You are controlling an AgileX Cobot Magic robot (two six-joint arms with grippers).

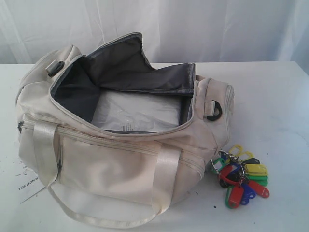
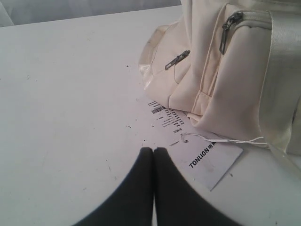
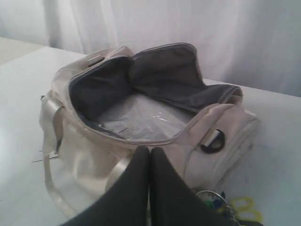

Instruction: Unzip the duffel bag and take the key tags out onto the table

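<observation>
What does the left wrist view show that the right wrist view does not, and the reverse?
Only left wrist: the paper label with black print, a grey zipper pull, the shut left gripper. Only right wrist: the opened top with dark lining, clear plastic inside, the key tags, the shut right gripper. Both: the duffel bag on the table.

We see the cream duffel bag [image 1: 120, 164] lying unzipped at frame centre on the white tabletop [image 1: 280, 96], grey lining [image 1: 120, 67] exposed; the key tags [image 1: 241, 176] rest just beside it, lower right.
</observation>
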